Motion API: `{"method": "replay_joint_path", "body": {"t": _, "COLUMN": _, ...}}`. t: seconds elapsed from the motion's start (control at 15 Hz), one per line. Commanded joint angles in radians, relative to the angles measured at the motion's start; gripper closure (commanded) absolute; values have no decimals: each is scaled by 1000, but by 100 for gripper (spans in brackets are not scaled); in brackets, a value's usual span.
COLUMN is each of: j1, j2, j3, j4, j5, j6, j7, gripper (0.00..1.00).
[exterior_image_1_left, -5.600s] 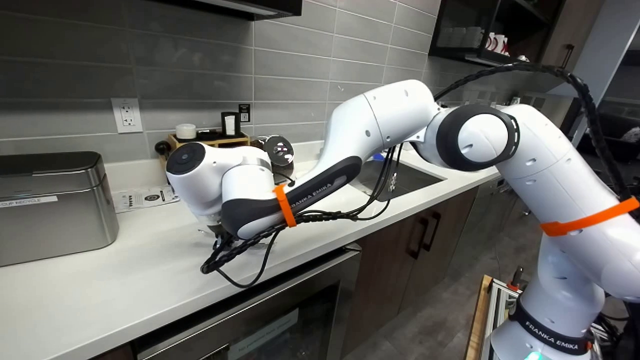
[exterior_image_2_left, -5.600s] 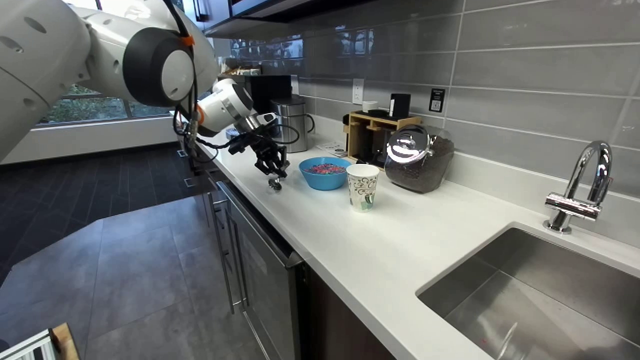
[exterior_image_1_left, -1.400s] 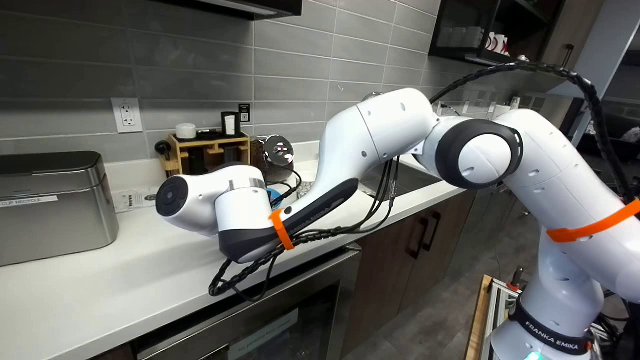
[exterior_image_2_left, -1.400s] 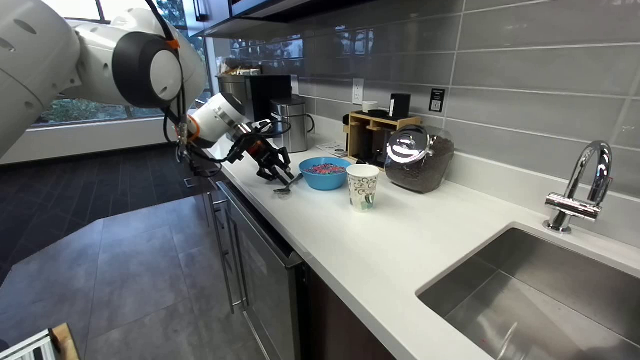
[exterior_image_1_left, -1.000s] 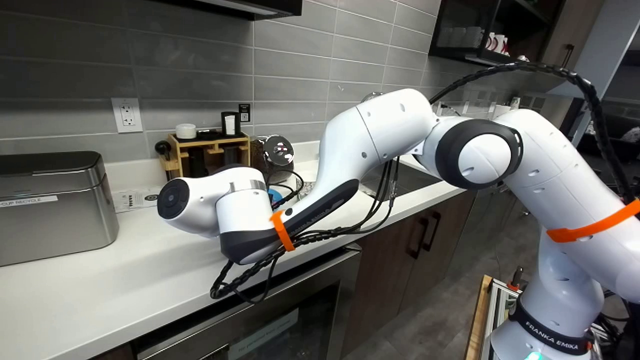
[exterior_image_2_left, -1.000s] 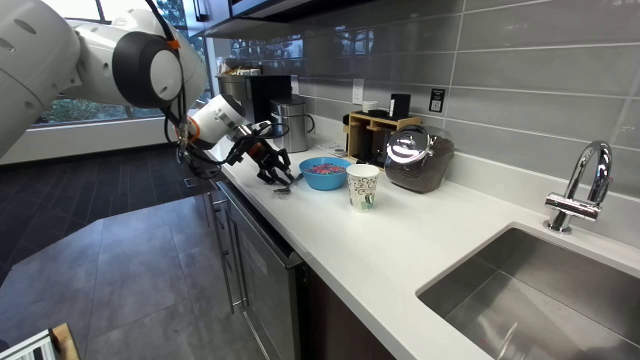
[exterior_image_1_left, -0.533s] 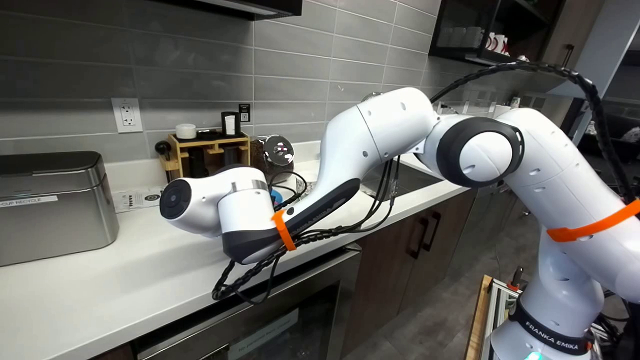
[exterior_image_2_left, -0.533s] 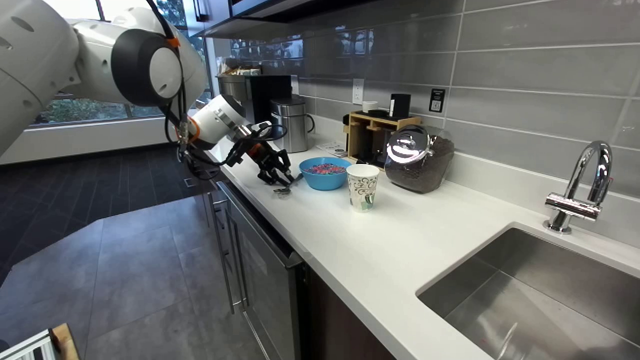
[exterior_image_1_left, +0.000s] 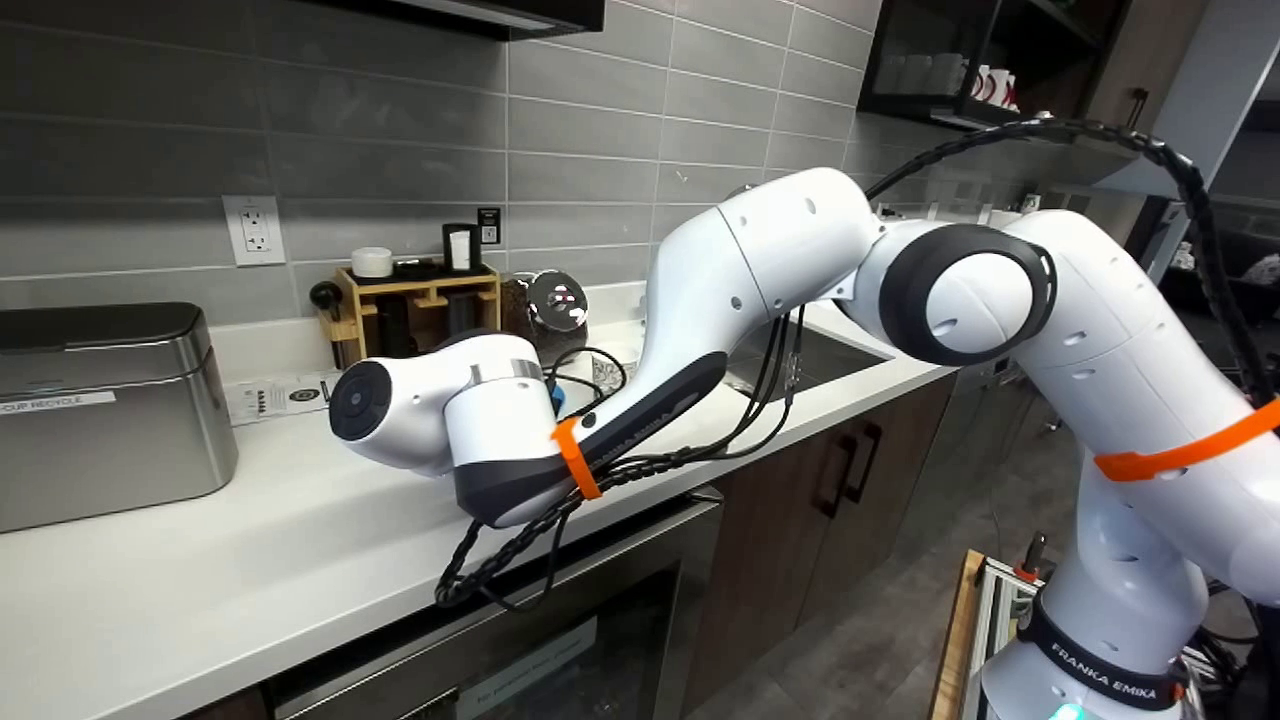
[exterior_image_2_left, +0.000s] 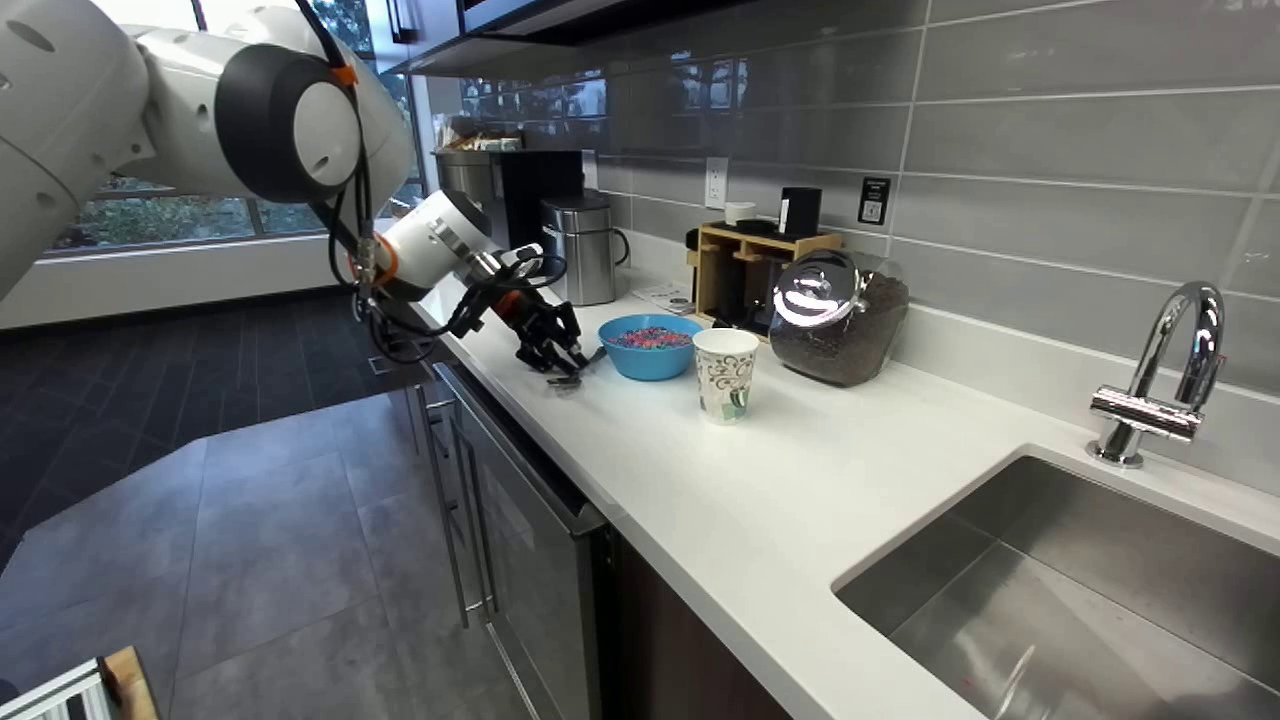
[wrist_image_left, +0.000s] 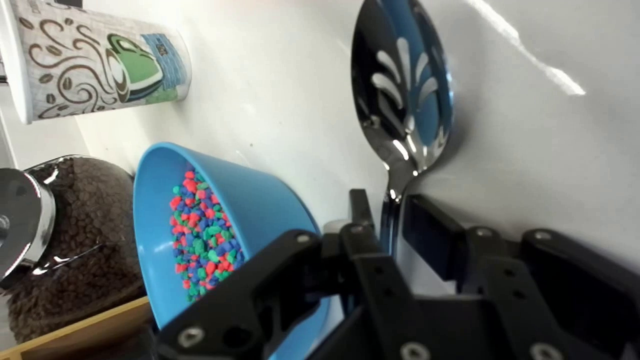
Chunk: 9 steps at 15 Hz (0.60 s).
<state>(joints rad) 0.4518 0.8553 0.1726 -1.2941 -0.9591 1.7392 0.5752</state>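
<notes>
Grey tiles (exterior_image_2_left: 1080, 150) back the white surface (exterior_image_2_left: 760, 500). Slightly parted, the end effector (wrist_image_left: 390, 207) straddles the handle of a slotted spoon (wrist_image_left: 400, 150) resting there, no firm grip evident; a blue bowl (wrist_image_left: 250, 190) stands just beside, paper cup (exterior_image_2_left: 724, 375) and coffee jar (exterior_image_2_left: 835, 325) beyond. Grasping seems in hand; the next move calls for even closing.

On the white counter (exterior_image_2_left: 800, 560), near the grey tiled wall (exterior_image_2_left: 1080, 190), there is a clear jar (exterior_image_2_left: 840, 340) full of dark brown beans, with its shiny lid set at a slant. Beside it stands a wooden organizer (exterior_image_2_left: 707, 270), which carries a small white dish (exterior_image_2_left: 740, 212) and a black holder (exterior_image_2_left: 800, 212). In an exterior view, a chrome faucet (exterior_image_2_left: 1145, 413) rises behind the steel sink (exterior_image_2_left: 1100, 530). A silver bin (exterior_image_1_left: 100, 445) stands beside a printed sheet (exterior_image_1_left: 265, 400), and above these a white outlet (exterior_image_1_left: 254, 230) is fixed.
</notes>
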Motion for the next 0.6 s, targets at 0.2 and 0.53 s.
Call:
{"method": "replay_joint_path", "body": {"t": 0.2, "j1": -20, "j2": -18, "j3": -1, "j4": -76, "j5": -2, "j6": 42, "j7": 58, "gripper": 75}}
{"method": "replay_joint_path", "body": {"t": 0.53, "j1": -20, "j2": -19, "j3": -5, "j4": -83, "j5": -12, "j6": 52, "j7": 65, "gripper": 91}}
